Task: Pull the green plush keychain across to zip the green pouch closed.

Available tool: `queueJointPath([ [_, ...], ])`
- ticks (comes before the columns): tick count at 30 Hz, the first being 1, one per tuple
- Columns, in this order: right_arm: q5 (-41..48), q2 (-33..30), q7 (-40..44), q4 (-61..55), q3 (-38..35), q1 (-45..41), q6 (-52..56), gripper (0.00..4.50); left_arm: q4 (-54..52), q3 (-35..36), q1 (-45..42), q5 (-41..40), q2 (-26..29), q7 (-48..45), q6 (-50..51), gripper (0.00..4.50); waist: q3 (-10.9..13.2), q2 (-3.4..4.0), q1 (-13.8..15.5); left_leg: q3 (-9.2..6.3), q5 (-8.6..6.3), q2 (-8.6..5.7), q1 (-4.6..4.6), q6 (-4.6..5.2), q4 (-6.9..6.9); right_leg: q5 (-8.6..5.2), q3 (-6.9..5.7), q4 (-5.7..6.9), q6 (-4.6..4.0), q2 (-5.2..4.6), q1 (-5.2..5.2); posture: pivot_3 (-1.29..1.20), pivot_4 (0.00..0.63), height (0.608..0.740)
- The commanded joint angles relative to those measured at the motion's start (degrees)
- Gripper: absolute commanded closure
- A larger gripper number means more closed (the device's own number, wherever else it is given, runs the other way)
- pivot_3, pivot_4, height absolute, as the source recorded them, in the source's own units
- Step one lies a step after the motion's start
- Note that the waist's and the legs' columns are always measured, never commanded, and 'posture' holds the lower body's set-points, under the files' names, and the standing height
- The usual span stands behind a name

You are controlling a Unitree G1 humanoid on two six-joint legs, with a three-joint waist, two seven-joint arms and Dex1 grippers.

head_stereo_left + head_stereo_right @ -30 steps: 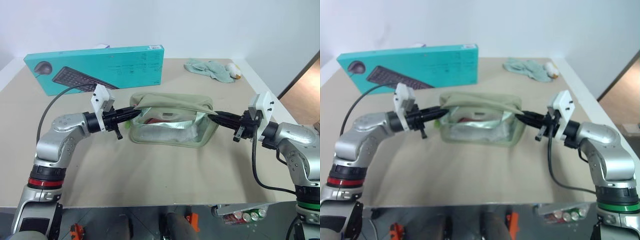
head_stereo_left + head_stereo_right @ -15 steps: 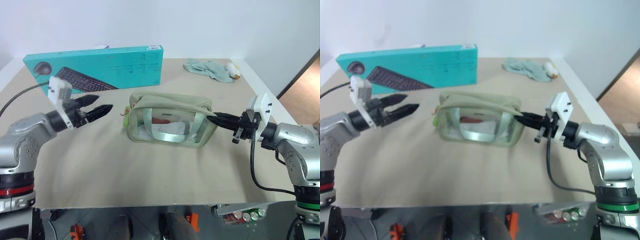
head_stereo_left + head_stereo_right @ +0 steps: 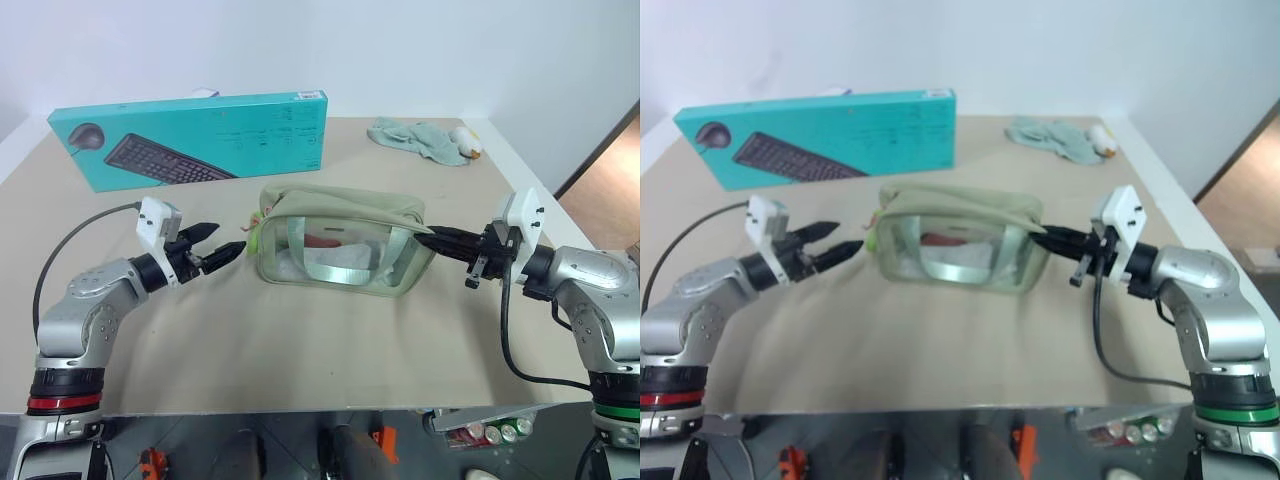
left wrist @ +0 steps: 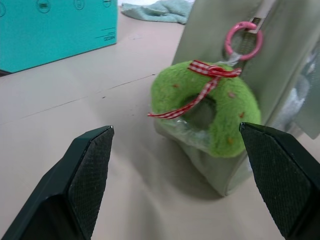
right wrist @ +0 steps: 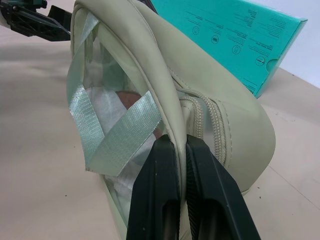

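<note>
Because the green plush keychain (image 4: 207,112) is a small stuffed ring, we judge it soft, very light and easy to squash, so it should give under the pads and not slip. In the left eye view it sits just left of centre, hanging off the left end of the green pouch (image 3: 340,238), which rests mid-frame on the table (image 3: 300,330). A checked red ribbon and a pink ring tie the plush to the zipper tab, and that link looks like the weak spot. We would take hold across the body of the plush near the ribbon, or on the tab itself if the fingers can reach it, so the pull runs along the zipper line and does not twist the toy.

Our left gripper (image 3: 222,251) stands released, its two black fingers spread wide with the plush just ahead of them and nothing between them. Our right gripper (image 3: 437,240) is clenched on the right end of the pouch, pinching a fold of its fabric edge, as the right wrist view shows. The pouch itself looks limp: soft fabric top, clear plastic sides that buckle, so it will likely drag or fold unless that far end is braced.

From here we cannot tell how much of the zipper is closed.
</note>
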Motion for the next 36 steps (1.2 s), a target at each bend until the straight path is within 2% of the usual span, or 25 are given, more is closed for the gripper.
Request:
queueJointPath([
  [1, -0.12, -1.19, 0.01, -0.93, -1.23, 0.13, -0.27, 4.5, -0.04, -0.71, -1.42, 0.73, -0.14, -1.11, -2.14, 0.34, 0.0, 0.0, 0.0, 0.01, 0.0, -0.01, 0.0, 0.0, 0.0, 0.01, 0.01, 0.0, 0.01, -0.01, 0.0, 0.0, 0.15, 0.74],
  [6, -0.04, -1.31, -0.19, -1.19, -1.32, 0.43, -0.36, 4.5, -1.63, -1.69, -0.59, 0.22, -0.2, -1.85, -1.53, 0.34, 0.0, 0.0, 0.0, 0.02, 0.0, -0.03, 0.0, 0.0, 0.01, 0.02, 0.03, 0.0, 0.04, -0.04, 0.0, 0.0, 0.15, 0.74],
  [19, -0.03, -0.95, -0.53, -1.05, -0.79, 0.01, -0.45, 4.5, 4.68, -3.29, -4.61, 5.25, -2.4, -0.84, -8.46, 0.34, 0.0, 0.0, 0.0, 0.01, 0.0, -0.02, 0.0, 0.0, 0.02, 0.02, 0.02, 0.0, 0.03, -0.01, 0.01, 0.0, 0.15, 0.74],
  [28, -0.09, -1.14, -0.66, -1.26, -0.9, 0.33, -0.22, 4.5, 7.03, -2.61, -5.87, 5.76, -1.31, -2.07, -9.35, 0.34, 0.0, 0.0, 0.0, 0.01, 0.0, -0.03, -0.01, 0.01, 0.02, 0.02, 0.02, 0.0, 0.04, -0.02, 0.0, 0.0, 0.15, 0.74],
  [36, -0.24, -1.4, -0.95, -1.65, -1.13, 0.93, -0.07, 4.5, 8.01, -5.15, -6.74, 7.25, -2.71, -4.07, -11.35, 0.34, 0.0, 0.0, 0.01, 0.0, 0.0, -0.03, -0.01, 0.01, 0.02, 0.02, 0.01, 0.0, 0.04, -0.03, 0.01, 0.0, 0.15, 0.74],
])
